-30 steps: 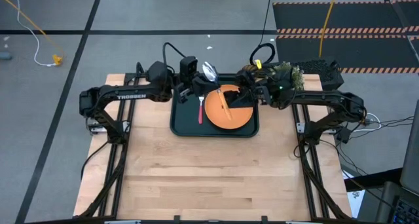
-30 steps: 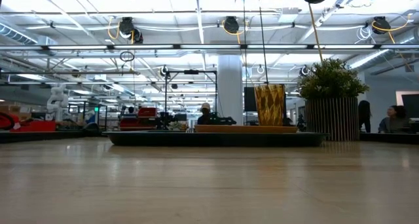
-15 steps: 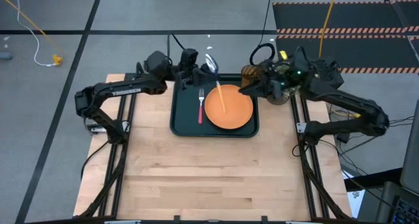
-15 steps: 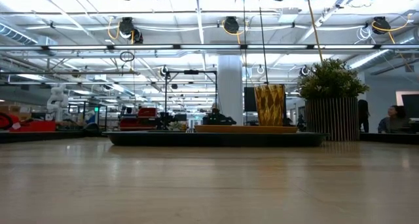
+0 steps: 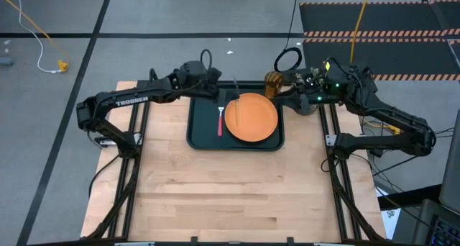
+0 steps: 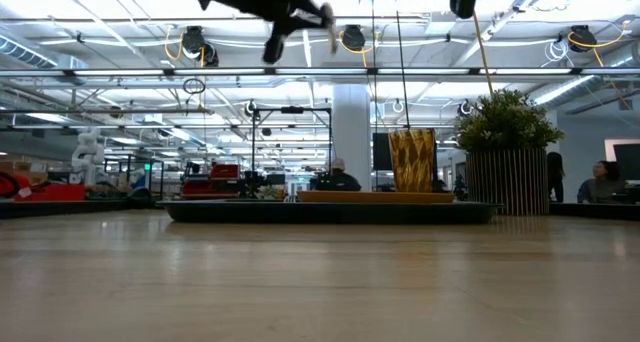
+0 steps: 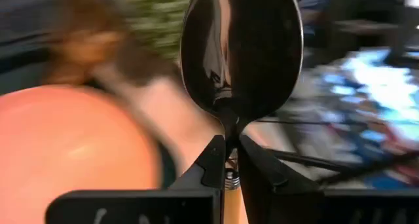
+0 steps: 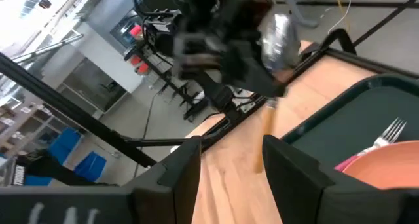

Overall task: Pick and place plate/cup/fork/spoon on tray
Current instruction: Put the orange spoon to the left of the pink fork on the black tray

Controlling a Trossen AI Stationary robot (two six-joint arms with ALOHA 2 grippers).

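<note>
Your left gripper (image 7: pixel 226 160), clamped on the silver-bowled, orange-handled spoon (image 7: pixel 241 50), is now swinging in over the dark green tray (image 5: pixel 198 131). Your right gripper (image 8: pixel 230 160), fingers apart and empty, is withdrawing beside the amber cup (image 5: pixel 272 81). Only the spoon's placement remains.
</note>
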